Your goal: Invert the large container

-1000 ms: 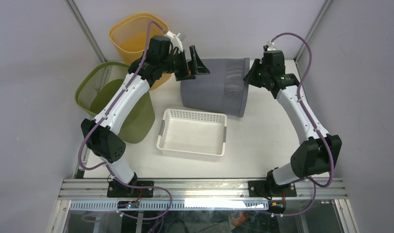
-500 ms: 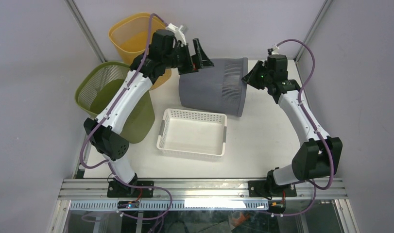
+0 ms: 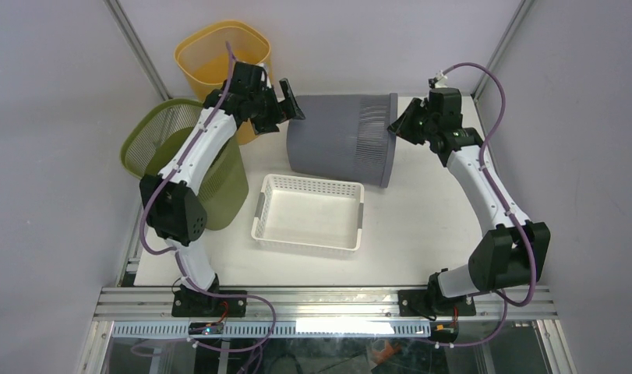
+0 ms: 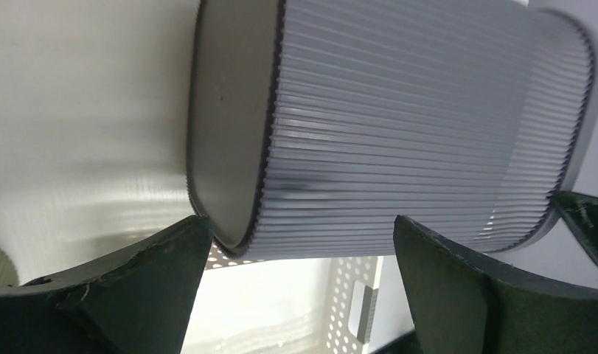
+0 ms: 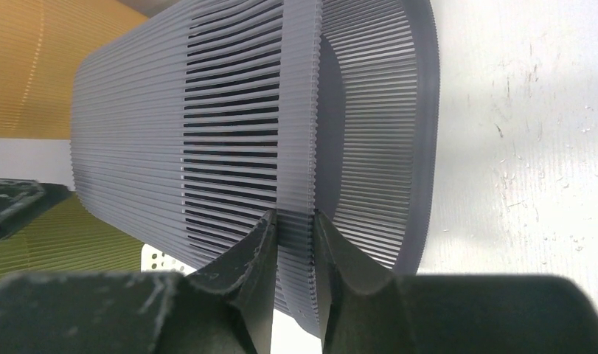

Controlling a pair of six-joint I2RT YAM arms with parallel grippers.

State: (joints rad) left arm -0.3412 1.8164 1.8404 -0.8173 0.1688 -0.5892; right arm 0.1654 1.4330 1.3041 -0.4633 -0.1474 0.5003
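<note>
Right claw (image 3: 397, 123) is clenched on the large container (image 3: 340, 140). The fingers are almost shut, pinching the ribbed wall right by the open rim, at its far corner. The wrist cam shows the wall sandwiched between the two fingertips (image 5: 260, 234).

Left claw (image 3: 289, 109) is released and spread wide, holding nothing. It hangs just off the closed base end of the container, and I can't see either finger actually touching it.

The container is lying on its side at the back of the surface (image 3: 421, 218), base pointing left and mouth pointing right.

Space is tight on the near side, where the white basket (image 3: 312, 184) sits just beside the container's lower edge. The yellow bin (image 3: 211, 70) and green mesh bin (image 3: 223, 195) crowd the left, near the left arm. There's bare surface right of the mouth and down the right side.
</note>
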